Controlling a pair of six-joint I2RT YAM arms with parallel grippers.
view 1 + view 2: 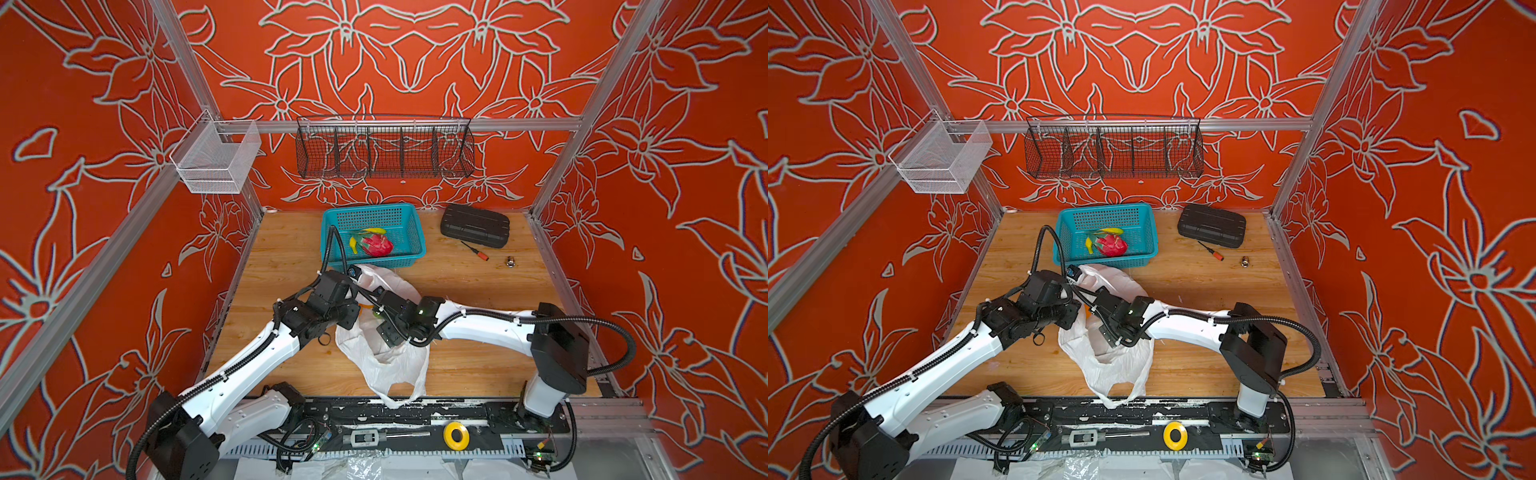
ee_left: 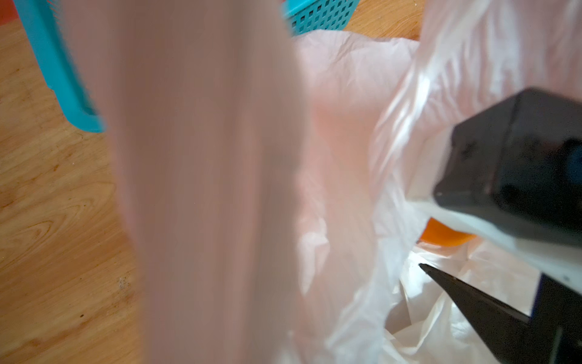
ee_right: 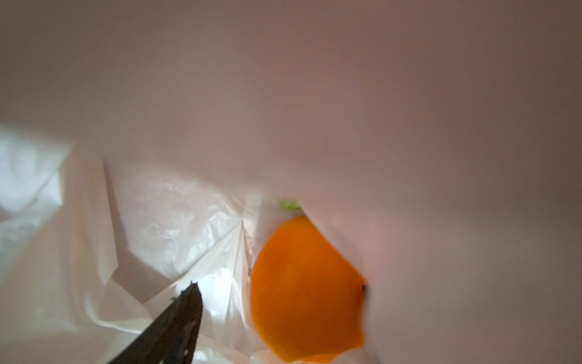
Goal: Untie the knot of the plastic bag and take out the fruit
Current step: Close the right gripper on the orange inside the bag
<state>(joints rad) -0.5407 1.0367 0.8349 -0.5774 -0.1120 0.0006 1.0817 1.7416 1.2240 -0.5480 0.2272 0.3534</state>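
The white plastic bag point(image 1: 384, 357) lies crumpled mid-table, its mouth held open; the knot is out of view. My left gripper point(image 1: 355, 286) is at the bag's left rim, shut on a fold of its film point(image 2: 204, 189), which rises blurred across the left wrist view. My right gripper point(image 1: 374, 308) reaches inside the bag with its jaws open. One finger point(image 3: 185, 312) stands apart from an orange fruit point(image 3: 305, 290), and a bit of green fruit point(image 3: 288, 205) peeks behind. A red-pink dragon fruit point(image 1: 376, 244) lies in the teal basket point(image 1: 409, 226).
A yellow banana point(image 1: 374, 230) lies beside the dragon fruit. A black case point(image 1: 475, 226), a screwdriver point(image 1: 473, 251) and a small metal part point(image 1: 508, 261) sit at the back right. A wire rack point(image 1: 384, 147) hangs on the back wall. A yellow tape roll point(image 1: 456, 434) sits by the front rail.
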